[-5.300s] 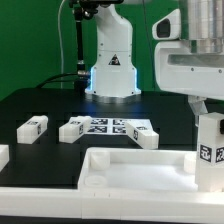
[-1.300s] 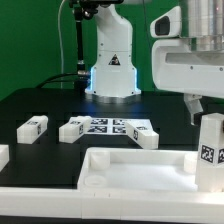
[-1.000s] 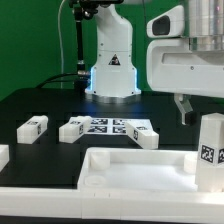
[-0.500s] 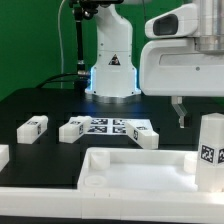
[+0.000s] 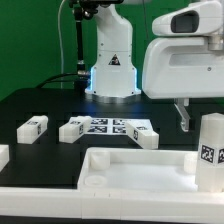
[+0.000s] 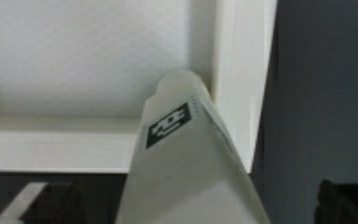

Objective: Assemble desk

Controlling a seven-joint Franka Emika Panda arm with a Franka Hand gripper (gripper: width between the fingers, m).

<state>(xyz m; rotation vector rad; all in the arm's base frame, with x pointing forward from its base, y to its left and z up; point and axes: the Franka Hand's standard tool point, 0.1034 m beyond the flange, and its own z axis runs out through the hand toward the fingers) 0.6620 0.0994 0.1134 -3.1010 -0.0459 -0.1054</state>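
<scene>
The white desk tabletop (image 5: pixel 120 170) lies at the front with its raised rim up; it also shows in the wrist view (image 6: pixel 87 60). One white leg (image 5: pixel 210 150) stands upright in its corner at the exterior view's right, tag facing forward; the wrist view shows it from above (image 6: pixel 185 150). My gripper (image 5: pixel 203 114) hangs just above the leg's top, open, with one finger (image 5: pixel 183 112) beside the leg and not touching it. In the wrist view the dark fingertips (image 6: pixel 25 200) stand apart from the leg on both sides.
Loose white legs lie on the black table: one (image 5: pixel 33 126) at the left, one (image 5: pixel 76 128) and one (image 5: pixel 146 139) by the marker board (image 5: pixel 112 126), one (image 5: pixel 3 155) at the left edge. The arm's base (image 5: pixel 112 60) stands behind.
The gripper has opened wider, so its finger now shows beside the leg. The leg stays upright in the corner.
</scene>
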